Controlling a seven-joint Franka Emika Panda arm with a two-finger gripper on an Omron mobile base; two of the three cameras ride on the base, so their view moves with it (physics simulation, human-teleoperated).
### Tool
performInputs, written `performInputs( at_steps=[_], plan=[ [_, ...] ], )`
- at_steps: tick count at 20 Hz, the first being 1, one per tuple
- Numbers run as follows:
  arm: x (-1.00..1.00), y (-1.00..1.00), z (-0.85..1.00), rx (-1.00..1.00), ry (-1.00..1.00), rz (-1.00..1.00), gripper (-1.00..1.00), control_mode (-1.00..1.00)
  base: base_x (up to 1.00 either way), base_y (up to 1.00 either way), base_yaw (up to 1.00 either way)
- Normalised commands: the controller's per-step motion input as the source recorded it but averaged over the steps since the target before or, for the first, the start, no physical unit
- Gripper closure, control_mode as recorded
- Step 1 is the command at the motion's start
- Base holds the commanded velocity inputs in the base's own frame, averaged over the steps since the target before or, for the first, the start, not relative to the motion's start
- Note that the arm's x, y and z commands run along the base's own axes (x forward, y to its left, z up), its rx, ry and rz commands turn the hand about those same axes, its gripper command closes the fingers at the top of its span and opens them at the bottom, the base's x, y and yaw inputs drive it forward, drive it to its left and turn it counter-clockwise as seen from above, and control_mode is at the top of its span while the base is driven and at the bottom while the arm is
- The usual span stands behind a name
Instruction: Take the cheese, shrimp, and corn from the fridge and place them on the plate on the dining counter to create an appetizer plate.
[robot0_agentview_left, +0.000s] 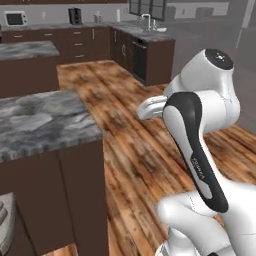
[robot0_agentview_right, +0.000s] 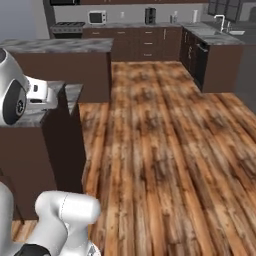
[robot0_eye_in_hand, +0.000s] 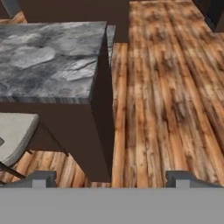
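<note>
My gripper (robot0_eye_in_hand: 111, 177) stands wide open with nothing in it, its two dark tips rising at the bottom of the hand view over wooden floor (robot0_eye_in_hand: 175, 87). The arm (robot0_agentview_left: 200, 150) is folded up close over the base. Just ahead and to my left is the dining counter (robot0_eye_in_hand: 48, 61), its marbled surface bare in the part I can see, with a grey stool (robot0_eye_in_hand: 13, 131) tucked under its near edge. None of the cheese, shrimp, corn or plate is in front of me, and I cannot make out the fridge for sure among the dim shapes at the far wall.

I judge I am driving between stations, with no food collected in hand. To do this well I want to keep the arm tucked, give the counter's corner and the stool a clear berth, and turn until the fridge comes squarely into both base views before I reach.
</note>
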Motion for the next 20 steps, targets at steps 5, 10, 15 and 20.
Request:
performInputs(
  at_steps=[5,10,15,20],
  plan=[
    [0.00,0.00,0.00,0.00,0.00,0.00,-1.00,1.00,0.97,-1.00,0.06],
    [0.00,0.00,0.00,0.00,0.00,0.00,-1.00,1.00,1.00,-1.00,0.17],
    [0.00,0.00,0.00,0.00,0.00,0.00,-1.00,1.00,1.00,-0.98,0.17],
    [0.00,0.00,0.00,0.00,0.00,0.00,-1.00,1.00,1.00,-0.79,0.17]
  ],
)
